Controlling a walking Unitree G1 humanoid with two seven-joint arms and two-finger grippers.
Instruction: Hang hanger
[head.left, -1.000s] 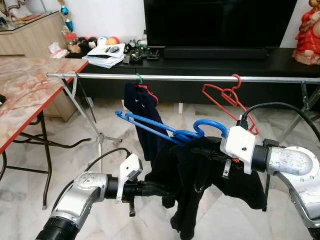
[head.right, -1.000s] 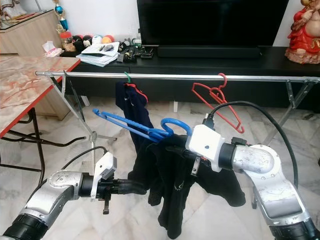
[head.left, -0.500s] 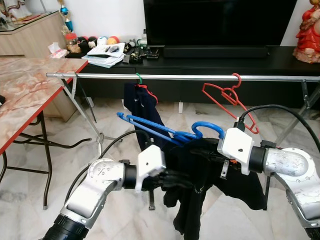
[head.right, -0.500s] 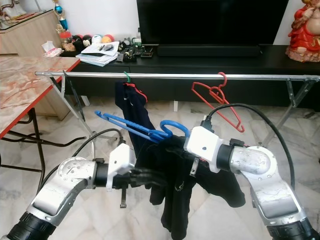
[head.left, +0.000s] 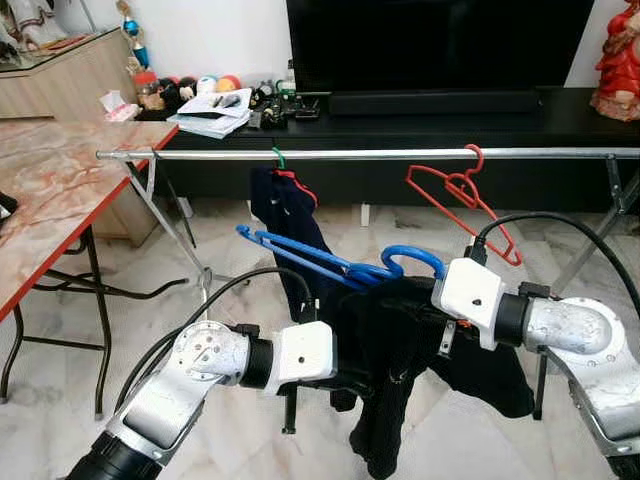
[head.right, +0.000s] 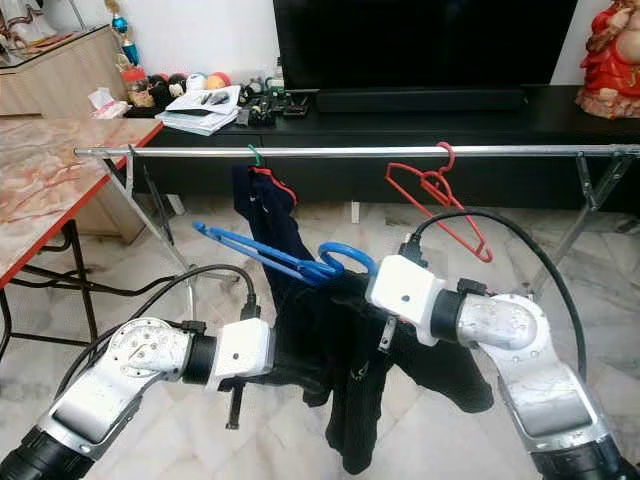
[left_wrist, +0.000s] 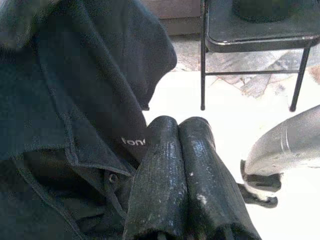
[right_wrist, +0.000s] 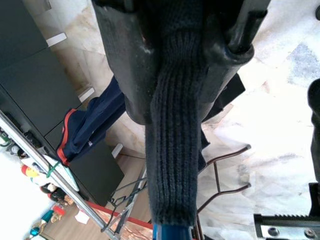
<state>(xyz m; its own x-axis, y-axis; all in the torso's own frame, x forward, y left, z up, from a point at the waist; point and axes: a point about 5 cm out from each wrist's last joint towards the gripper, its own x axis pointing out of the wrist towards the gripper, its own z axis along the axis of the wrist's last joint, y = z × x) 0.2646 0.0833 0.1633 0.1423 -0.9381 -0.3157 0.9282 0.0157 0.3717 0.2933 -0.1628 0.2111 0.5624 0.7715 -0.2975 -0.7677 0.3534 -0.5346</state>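
**Both arms at the black shirt, in front of the rail**

Closest to me, the left gripper (left_wrist: 177, 165) has its two black fingers (left_wrist: 200, 170) pressed flat together, no gap between them, their tips lying against the collar of the black shirt (head.left: 400, 345). From above, that arm reaches in low from the left and its fingers are at the edge of the cloth.

Just to the right and a little higher, the right gripper (right_wrist: 172, 65) has its jaws pinching a ribbed band of the same dark cloth, which runs out between the fingers. The shirt droops below both arms, well above the marble floor (head.left: 60, 400).

The blue hanger (head.left: 330, 262) sits with the shirt: its hook curls up just beside the right wrist, and its long arm juts out to the left and upward, bare of cloth. It is below the rail and not touching it.

Behind, the metal rail (head.left: 400, 154) runs level across the room. A navy garment (head.left: 285, 215) hangs from it on a green hook, and an empty red hanger (head.left: 465, 195) hangs further right, tilted. A marble-topped bench (head.left: 40, 200) stands at the left; a dark TV cabinet (head.left: 560, 115) lines the far wall.
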